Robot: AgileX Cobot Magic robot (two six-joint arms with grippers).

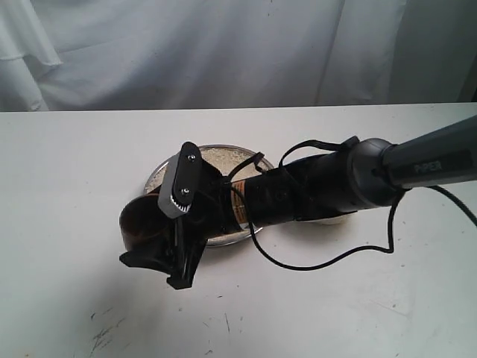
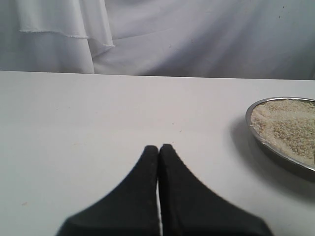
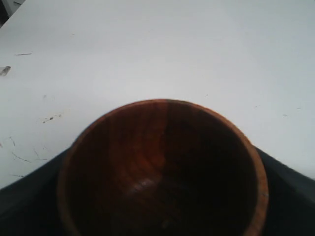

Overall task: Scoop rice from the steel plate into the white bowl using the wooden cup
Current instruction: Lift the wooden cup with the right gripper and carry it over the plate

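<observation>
The cup fills the near part of the view, its mouth turned toward the camera. Its rim is reddish-brown, and the inside is darker, bare wood with curved grain lines, deepest in shadow on one side. The end effector grips it, one black finger pressed against each side of the wall. Beyond the cup lies the white tabletop, with a few small dark marks and thin scratches scattered toward one edge.
</observation>
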